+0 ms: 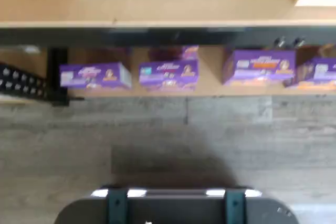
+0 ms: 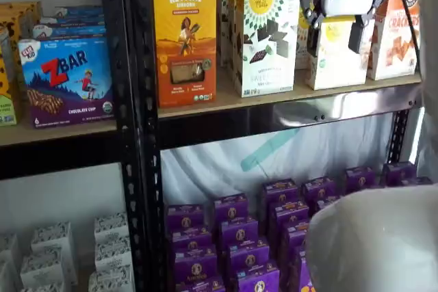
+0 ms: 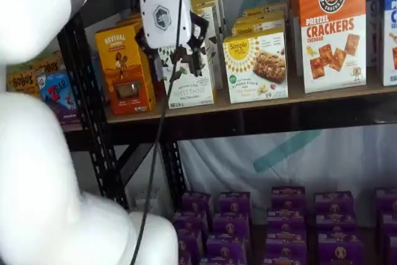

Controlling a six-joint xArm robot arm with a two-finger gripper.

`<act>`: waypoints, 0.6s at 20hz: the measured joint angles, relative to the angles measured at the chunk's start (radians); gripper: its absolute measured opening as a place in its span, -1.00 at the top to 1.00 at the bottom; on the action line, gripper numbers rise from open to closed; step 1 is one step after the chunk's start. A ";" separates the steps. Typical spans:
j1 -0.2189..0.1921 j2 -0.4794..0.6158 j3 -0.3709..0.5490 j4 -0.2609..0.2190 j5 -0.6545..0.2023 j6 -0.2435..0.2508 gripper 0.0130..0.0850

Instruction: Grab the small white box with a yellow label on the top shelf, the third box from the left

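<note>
At the upper right of a shelf view, the tool (image 2: 337, 35) hangs spread before the small white box (image 2: 337, 59) on the top shelf (image 2: 226, 104).

The gripper (image 2: 337, 32) hangs from a white arm (image 3: 37, 153), black fingers (image 2: 313, 37) spread apart.

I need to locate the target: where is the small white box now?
In both shelf views the small white box stands on the top shelf, between the taller dark-patterned white box and the orange cracker box.
</note>
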 joint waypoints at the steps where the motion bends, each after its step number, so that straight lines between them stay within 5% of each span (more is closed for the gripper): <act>1: -0.017 0.016 -0.005 -0.003 -0.027 -0.018 -1.00; 12: -0.111 0.170 -0.078 0.002 -0.128 -0.115 -1.00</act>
